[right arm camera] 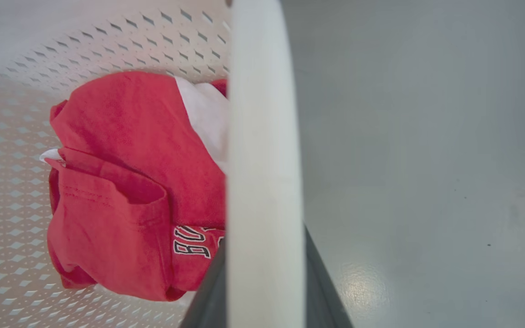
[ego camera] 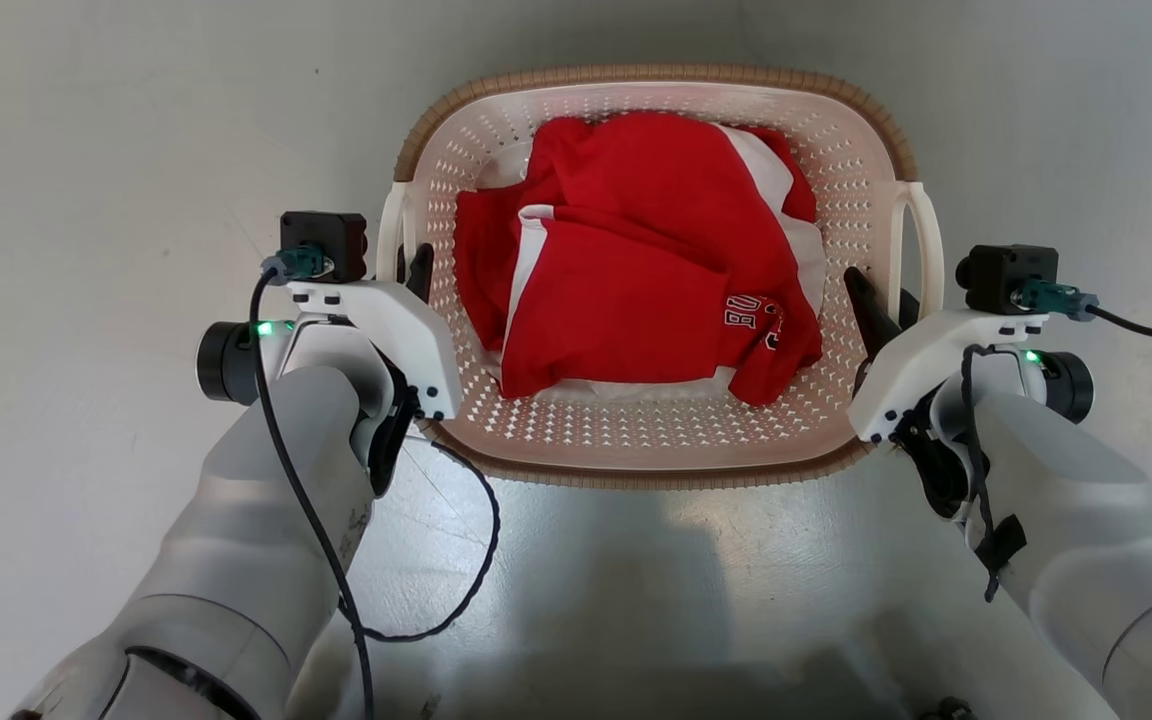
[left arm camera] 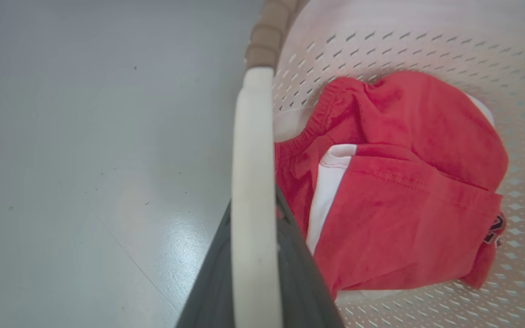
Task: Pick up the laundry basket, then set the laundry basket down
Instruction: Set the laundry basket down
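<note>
- The left gripper [ego camera: 414, 275] is at the left side of the laundry basket [ego camera: 636, 435]. Its jaws are narrow and pinched on the white left handle [left arm camera: 253, 182], with a dark finger on each side of the loop.
- The right gripper [ego camera: 886, 305] mirrors that: jaws narrow, clamped on the right handle [right arm camera: 265, 159].
- The basket sits right in front of the robot, squarely between the two grippers, over the grey floor [ego camera: 86, 150]. Honestly can't tell whether it's resting on the floor or still a bit off it.
- Inside there's a crumpled red and white shirt [ego camera: 636, 280] with some lettering, lying loose on the bottom.
- Progress, my read: the grab on both handles looks done, and so does the lift, with the set-down at its very end. Only letting go of the handles is left.
</note>
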You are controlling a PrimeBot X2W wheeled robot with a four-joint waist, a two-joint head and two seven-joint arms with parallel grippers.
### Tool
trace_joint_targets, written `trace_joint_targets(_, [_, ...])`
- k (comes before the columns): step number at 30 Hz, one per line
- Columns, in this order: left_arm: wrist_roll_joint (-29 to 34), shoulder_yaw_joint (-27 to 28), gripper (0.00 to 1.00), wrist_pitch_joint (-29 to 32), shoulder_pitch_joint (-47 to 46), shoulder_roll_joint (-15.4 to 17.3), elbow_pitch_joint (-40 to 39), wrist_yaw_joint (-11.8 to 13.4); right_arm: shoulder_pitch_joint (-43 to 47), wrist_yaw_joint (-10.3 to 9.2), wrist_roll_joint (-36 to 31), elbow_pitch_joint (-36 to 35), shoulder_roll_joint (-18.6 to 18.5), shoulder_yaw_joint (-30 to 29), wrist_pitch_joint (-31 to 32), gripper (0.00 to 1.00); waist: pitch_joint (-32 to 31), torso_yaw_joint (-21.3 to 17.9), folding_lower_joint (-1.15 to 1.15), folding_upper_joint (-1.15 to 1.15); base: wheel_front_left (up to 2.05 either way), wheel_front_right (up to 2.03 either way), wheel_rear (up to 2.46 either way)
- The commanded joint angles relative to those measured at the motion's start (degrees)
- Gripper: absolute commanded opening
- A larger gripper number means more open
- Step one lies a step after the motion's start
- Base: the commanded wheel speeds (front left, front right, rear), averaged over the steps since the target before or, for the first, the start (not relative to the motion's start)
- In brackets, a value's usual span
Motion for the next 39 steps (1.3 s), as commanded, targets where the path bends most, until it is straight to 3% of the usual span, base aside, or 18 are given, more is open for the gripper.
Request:
trace_joint_targets(1, [0.9,1.2,0.00,-0.9,-1.0,1.5,-1.1,0.5,3.0,0.89,-0.1,-0.3,0.7,1.3,0.0,0.00,0.2,0.0,0.00,0.00,0.00,0.00,0.00])
trace_joint_targets(6, [2.2,2.6,0.00,-0.9,-0.9,1.4,-1.4,0.5,2.6,0.89,0.1,0.3,0.8,1.7,0.0,0.00,0.7,0.0,0.00,0.00,0.00,0.00,0.00])
trace_joint_targets(7, [2.3,2.9,0.00,-0.9,-0.8,1.4,-1.4,0.2,2.6,0.89,0.3,0.3,0.9,1.7,0.0,0.37,0.8,0.0,0.00,0.00,0.00,0.00,0.00])
trace_joint_targets(8, [2.4,3.2,0.37,-0.9,-0.8,1.4,-1.3,0.0,2.6,0.89,0.6,0.3,1.0,1.7,0.0,0.95,0.8,0.0,0.00,0.00,0.00,0.00,0.00])
trace_joint_targets(9, [2.6,3.4,0.90,-0.9,-0.7,1.3,-1.2,-0.1,2.6,0.89,0.7,0.3,1.1,1.7,0.0,1.00,0.8,-0.1,0.00,0.00,0.00,0.00,0.00])
trace_joint_targets(10, [2.6,3.5,1.00,-0.9,-0.6,1.3,-0.9,-0.3,2.6,0.89,0.8,0.2,1.2,1.8,0.0,1.00,0.8,-0.1,0.00,0.00,0.00,0.00,0.00])
trace_joint_targets(26, [4.3,5.5,1.00,-0.9,-0.3,0.9,0.4,-0.8,2.1,0.89,0.2,0.0,1.5,0.8,-0.1,1.00,0.0,-0.7,0.00,0.00,0.00,0.00,0.00])
trace_joint_targets(39, [6.9,8.1,1.00,-0.9,3.7,2.2,-1.2,0.6,4.2,0.89,-0.8,0.2,1.6,-1.4,-0.1,1.00,-7.5,-1.8,0.00,0.00,0.00,0.00,0.00])
